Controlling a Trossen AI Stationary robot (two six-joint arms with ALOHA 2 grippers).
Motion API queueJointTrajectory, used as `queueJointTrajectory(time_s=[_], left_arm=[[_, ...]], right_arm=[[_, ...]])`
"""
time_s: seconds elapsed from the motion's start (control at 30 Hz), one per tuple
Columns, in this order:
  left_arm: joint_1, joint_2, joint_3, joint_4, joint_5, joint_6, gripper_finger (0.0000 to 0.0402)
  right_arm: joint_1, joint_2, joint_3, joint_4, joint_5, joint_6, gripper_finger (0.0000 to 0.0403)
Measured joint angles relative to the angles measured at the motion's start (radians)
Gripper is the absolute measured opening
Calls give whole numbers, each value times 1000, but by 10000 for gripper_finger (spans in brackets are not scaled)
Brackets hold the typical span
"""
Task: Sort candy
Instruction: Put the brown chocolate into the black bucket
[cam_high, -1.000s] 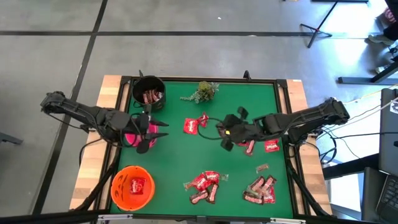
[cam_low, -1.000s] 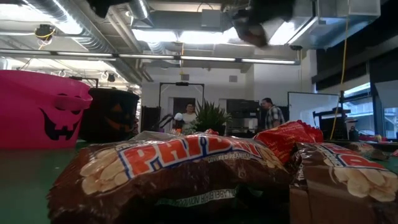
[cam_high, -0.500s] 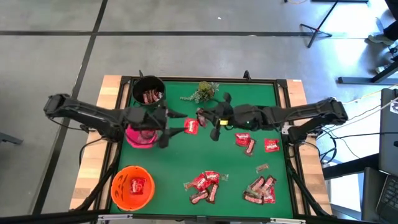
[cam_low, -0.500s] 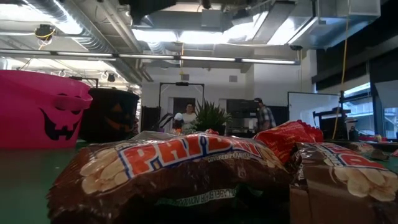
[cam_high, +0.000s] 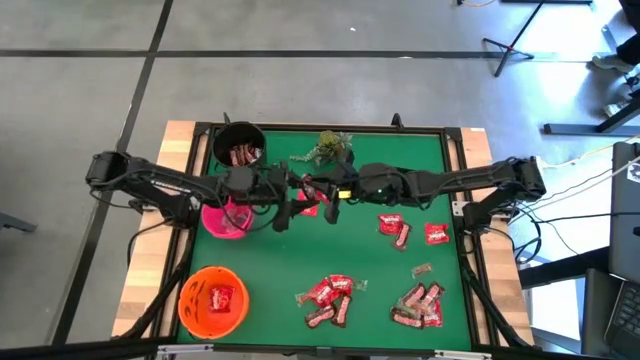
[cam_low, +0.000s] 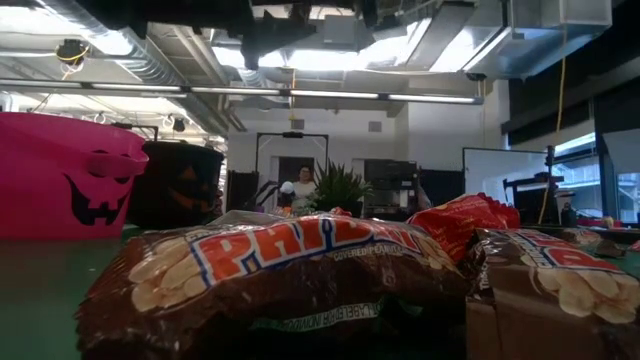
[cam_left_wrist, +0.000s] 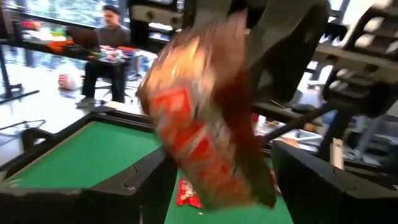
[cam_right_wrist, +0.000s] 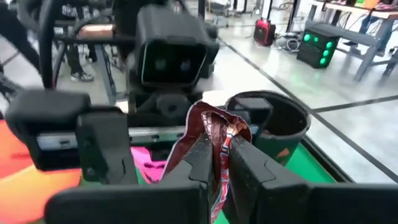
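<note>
Maroon candy bar (cam_right_wrist: 214, 140), apparently mid-table

Counts, high view: 3 bowls along the table's left side – black bowl (cam_high: 239, 147) at the far-left corner, pink bowl (cam_high: 226, 218) mid-left edge, orange bowl (cam_high: 213, 299) at the near-left corner. 1 green sprig (cam_high: 327, 147) by the far edge.

Candy: 1 red packet in the orange bowl, a few brown bars in the black bowl, exact number unreadable. 1 piece held up between the arms. Right half of the table: 2 loose red packets (cam_high: 436, 234), 1 brown bar, 1 small lone bar (cam_high: 421, 270). Near edge: 2 heaps (cam_high: 329, 297), pieces overlapping, can't count.
</note>
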Motion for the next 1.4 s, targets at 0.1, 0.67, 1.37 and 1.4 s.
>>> queueJointTrajectory(time_s=[0.1, 0.67, 1.37, 1.4], left_arm=[[3, 12, 0, -23, 13, 1, 221], [34, -76, 0, -192, -27, 57, 48], [547, -522, 57, -1223, -383, 78, 85], [575, -504, 63, -1238, -353, 85, 94]], right_arm=[[0, 13, 0, 6, -7, -12, 33], [2, 11, 53, -110, -46, -43, 166], [2, 7, 220, -486, 53, 37, 252], [2, 7, 220, -488, 63, 36, 250]])
